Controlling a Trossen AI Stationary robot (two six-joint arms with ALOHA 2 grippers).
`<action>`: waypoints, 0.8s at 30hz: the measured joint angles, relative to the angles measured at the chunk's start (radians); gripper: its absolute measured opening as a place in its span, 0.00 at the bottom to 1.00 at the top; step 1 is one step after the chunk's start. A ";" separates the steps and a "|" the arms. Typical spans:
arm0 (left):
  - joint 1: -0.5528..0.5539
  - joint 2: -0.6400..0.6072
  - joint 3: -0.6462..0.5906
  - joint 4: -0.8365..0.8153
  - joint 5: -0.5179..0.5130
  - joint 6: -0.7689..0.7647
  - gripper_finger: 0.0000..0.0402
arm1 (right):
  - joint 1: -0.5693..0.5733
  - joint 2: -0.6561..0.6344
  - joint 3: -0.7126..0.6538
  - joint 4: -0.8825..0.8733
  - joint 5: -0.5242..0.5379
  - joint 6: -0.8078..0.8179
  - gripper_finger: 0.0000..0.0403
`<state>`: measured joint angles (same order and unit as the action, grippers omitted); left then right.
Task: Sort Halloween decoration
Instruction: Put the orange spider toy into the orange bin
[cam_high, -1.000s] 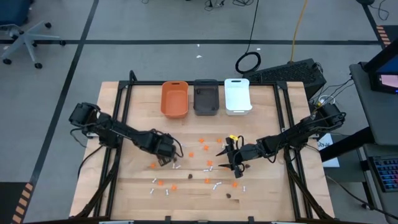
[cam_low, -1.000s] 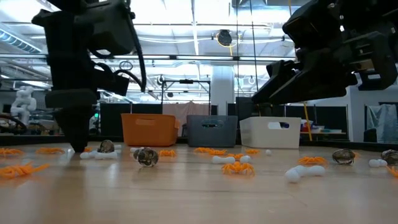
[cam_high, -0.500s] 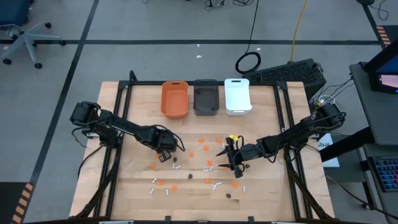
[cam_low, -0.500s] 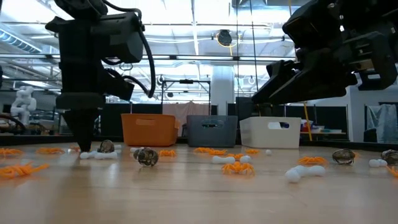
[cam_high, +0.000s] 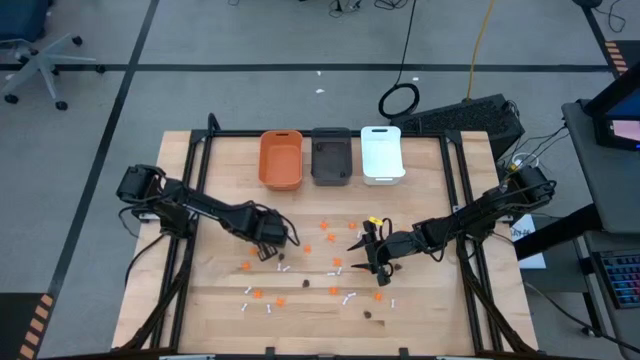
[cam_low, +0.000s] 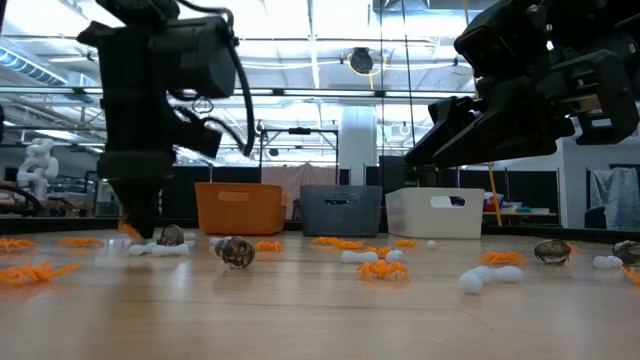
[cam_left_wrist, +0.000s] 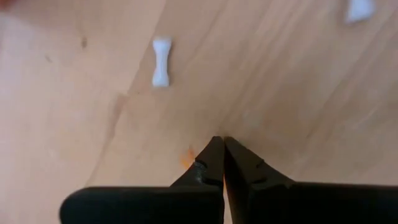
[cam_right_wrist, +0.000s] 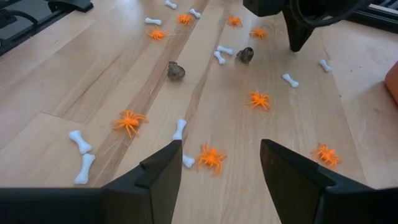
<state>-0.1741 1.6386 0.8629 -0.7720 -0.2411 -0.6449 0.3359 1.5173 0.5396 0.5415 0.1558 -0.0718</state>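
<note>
Scattered over the middle of the pale wooden counter (cam_high: 220, 310) lie the tiny plastic Halloween decoration pieces (cam_right_wrist: 211, 157)—orange spiders, white bones, dark lumps, too many to count—where the left gripper (cam_left_wrist: 222, 163) has jaws together, the right gripper (cam_right_wrist: 217, 168) jaws apart.

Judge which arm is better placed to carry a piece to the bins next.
Left. Its gripper is shut with a bit of orange at its tips. The right gripper hovers open, holding nothing.
</note>
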 joint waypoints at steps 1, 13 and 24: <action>-0.008 -0.001 0.010 -0.003 -0.016 0.004 0.00 | 0.000 0.000 0.000 0.000 0.000 0.000 0.50; -0.139 -0.264 0.018 0.075 -0.224 0.026 0.00 | 0.000 0.000 0.000 -0.002 0.000 0.004 0.50; -0.277 -0.482 -0.117 0.611 -0.408 0.290 0.00 | 0.000 0.000 0.000 -0.001 -0.001 0.007 0.50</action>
<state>-0.4510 1.1565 0.7462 -0.1607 -0.6495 -0.3546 0.3355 1.5173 0.5400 0.5402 0.1547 -0.0645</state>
